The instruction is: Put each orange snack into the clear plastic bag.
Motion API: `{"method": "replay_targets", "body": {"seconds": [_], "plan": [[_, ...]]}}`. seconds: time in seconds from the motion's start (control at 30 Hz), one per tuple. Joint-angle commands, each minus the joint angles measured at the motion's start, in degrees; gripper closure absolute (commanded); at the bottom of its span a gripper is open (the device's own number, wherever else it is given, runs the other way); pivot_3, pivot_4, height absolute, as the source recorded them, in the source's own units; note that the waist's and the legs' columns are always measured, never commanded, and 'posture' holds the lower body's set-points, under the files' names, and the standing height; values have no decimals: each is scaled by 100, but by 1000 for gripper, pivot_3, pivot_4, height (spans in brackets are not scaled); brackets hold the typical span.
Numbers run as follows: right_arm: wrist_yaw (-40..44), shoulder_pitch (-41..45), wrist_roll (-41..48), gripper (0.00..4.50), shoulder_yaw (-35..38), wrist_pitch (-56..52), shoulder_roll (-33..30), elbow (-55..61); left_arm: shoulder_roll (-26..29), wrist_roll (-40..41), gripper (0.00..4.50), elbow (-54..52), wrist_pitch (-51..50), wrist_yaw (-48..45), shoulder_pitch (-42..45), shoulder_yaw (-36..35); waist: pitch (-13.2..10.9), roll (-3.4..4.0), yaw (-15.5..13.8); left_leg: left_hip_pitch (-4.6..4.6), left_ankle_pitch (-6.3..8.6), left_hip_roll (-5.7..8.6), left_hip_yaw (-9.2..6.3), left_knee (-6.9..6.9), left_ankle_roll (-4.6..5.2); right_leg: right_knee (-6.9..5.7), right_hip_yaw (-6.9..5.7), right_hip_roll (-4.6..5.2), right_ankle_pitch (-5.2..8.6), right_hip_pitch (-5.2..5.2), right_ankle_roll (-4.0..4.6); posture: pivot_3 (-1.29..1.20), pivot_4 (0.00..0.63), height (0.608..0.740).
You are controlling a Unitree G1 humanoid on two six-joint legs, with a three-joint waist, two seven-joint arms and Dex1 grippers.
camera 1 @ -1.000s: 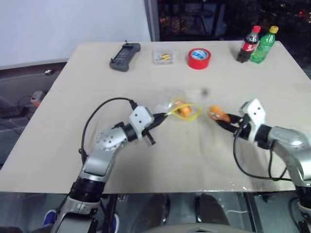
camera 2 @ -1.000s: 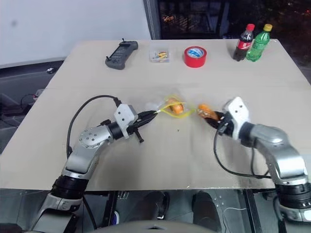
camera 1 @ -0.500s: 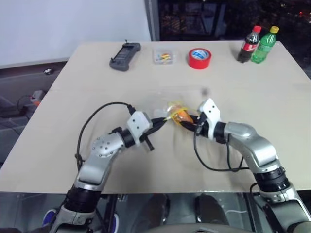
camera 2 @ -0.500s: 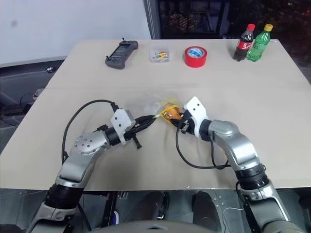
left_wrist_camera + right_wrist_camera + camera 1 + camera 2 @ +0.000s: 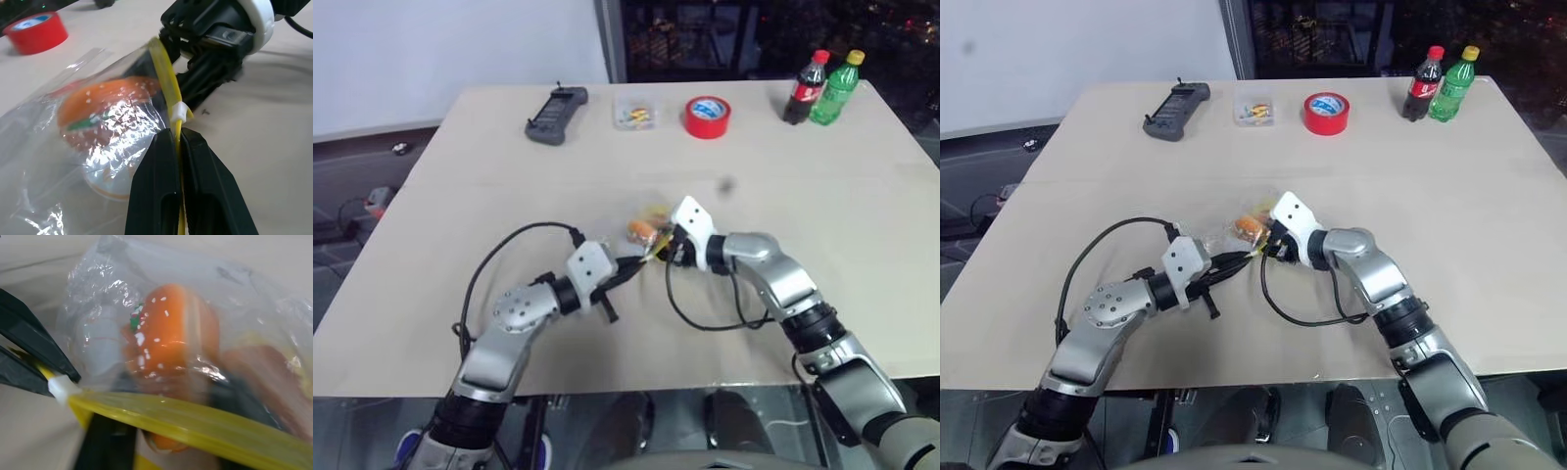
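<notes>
Left hand (image 5: 177,142): black fingers pressed together on the yellow seal strip of the clear plastic bag (image 5: 58,161), holding the bag's mouth up off the counter (image 5: 862,196). In the head views it sits at centre, slightly left and low.

Right hand (image 5: 658,247): at the bag's mouth, directly facing the left hand, just right of centre frame. Its fingertips reach past the seal strip into the opening. Its fingers stand partly open, blurred and partly behind wrinkled plastic; whether they are moving I cannot tell.

Bag: centre of the counter, between the two hands, crumpled, mouth toward the right hand. Yellow strip (image 5: 186,423) runs across the right wrist view with a small white slider on it.

Snack one (image 5: 105,110): orange bun with white specks and a green-red mark, inside the bag, seen through the plastic.

Snack two (image 5: 266,377): a second orange-brown shape beside the first in the right wrist view, behind the plastic, at the right hand's fingers. Whether it is gripped or lying free I cannot tell.

Back edge of the counter, upper part of the frame, left to right: dark handset (image 5: 548,101), small clear box (image 5: 633,116), red tape roll (image 5: 707,116), cola bottle (image 5: 804,88), green bottle (image 5: 833,86). All well apart from the hands.
</notes>
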State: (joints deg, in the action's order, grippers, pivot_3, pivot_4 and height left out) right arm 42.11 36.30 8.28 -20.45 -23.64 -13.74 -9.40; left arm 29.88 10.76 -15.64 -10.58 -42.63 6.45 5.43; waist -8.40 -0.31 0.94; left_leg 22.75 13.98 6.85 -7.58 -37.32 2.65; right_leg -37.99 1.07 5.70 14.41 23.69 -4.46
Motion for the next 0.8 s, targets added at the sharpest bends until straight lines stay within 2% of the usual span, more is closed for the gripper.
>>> {"method": "replay_targets", "body": {"seconds": [0.03, 0.27, 0.37, 0.47, 0.67, 0.8], "plan": [[39, -58, -20, 1573, 177, 304, -80, 414, -106, 337, 4500, -245, -251, 189, 51, -339, 0, 0, -4, 0, 0, 0, -1, 0, 0, 0, 0, -1, 0, 0, 0, 0, 150, 740], [367, -789, 60, 1573, 582, 458, -1009, 1816, -334, 1482, 4500, -361, -1206, 298, 377, -976, 0, -1, -29, 5, 0, 2, -3, 0, 1, 4, -3, 4, 0, -1, 0, 0, 150, 740], [-158, -808, -533, 1573, 655, 1116, -1165, 1748, -394, 2247, 4500, -381, -1791, 330, 587, -1329, 0, -1, 17, 4, 0, -1, 1, -1, 0, -1, 1, 8, 0, -1, -1, 0, 150, 740], [-364, -781, -1378, 1573, 358, 1868, -1513, 1389, -337, 2701, 4500, -332, -2198, 337, 771, -1548, 0, -1, 11, -1, -1, -4, 1, -1, -1, -6, 0, 1, 0, -1, -1, 0, 150, 740], [-719, -551, -2022, 1573, 113, 2350, -1348, 531, -180, 2872, 4500, -386, -2432, 305, 804, -1585, -2, -3, 1, -1, -1, -4, 7, -2, -2, -3, 7, -5, 0, -1, -1, 0, 150, 740], [-753, -286, -1874, 1573, 201, 2600, -982, -2, -150, 2860, 4500, -425, -2454, 334, 790, -1527, -2, -4, 3, 0, -1, -4, 8, -1, -3, -2, 10, -5, 0, -2, 0, 0, 150, 740]]}}
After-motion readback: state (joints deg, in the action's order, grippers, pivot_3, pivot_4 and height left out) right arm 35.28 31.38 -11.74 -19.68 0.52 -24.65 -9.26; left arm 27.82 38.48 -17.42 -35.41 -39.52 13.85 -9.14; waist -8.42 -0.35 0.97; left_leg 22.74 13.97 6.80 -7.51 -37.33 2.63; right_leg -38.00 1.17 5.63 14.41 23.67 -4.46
